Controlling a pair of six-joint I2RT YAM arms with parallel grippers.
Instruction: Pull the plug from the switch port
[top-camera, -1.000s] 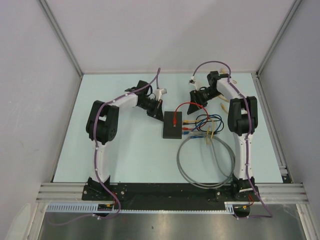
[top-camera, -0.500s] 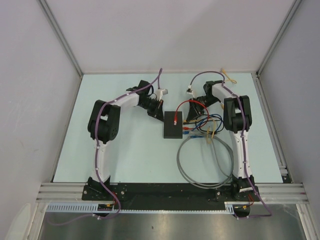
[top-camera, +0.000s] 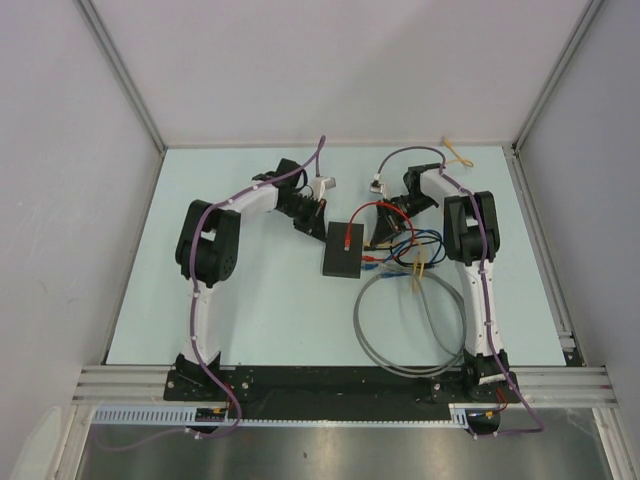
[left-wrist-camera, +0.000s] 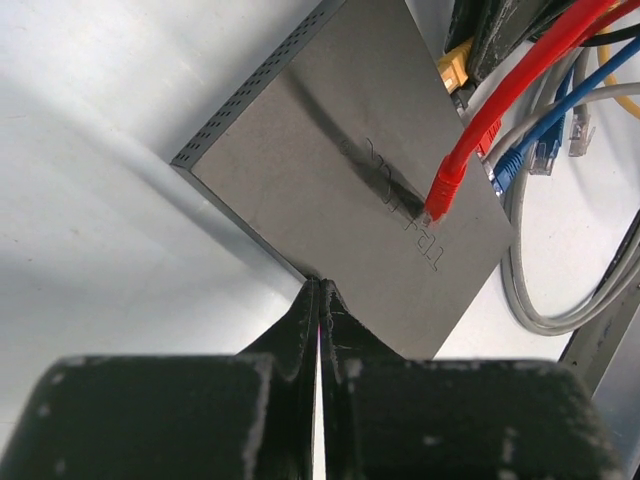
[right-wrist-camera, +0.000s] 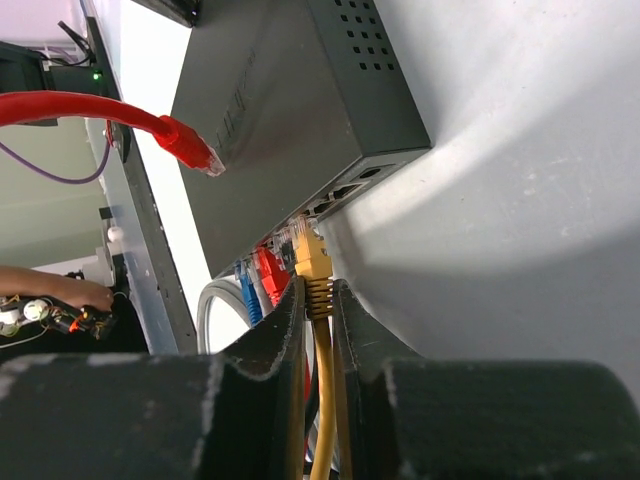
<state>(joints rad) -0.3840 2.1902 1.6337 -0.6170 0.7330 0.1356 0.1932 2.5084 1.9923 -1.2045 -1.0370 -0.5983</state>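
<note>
We find the switch (top-camera: 345, 250) lying flat at mid-table, between the two arms. The left gripper (left-wrist-camera: 318, 290), jaws fully together, sets its tips at the switch's edge, in our judgement to brace the box against the pull. The right gripper (right-wrist-camera: 317, 290) is pinched narrowly on the yellow plug (right-wrist-camera: 311, 252) at the port row, placed for extraction. A red plug (left-wrist-camera: 443, 192) lies loose on the lid.

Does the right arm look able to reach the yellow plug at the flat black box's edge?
Likely yes: the right gripper pinches the yellow plug beside the flat black box; nothing blocks it.
</note>
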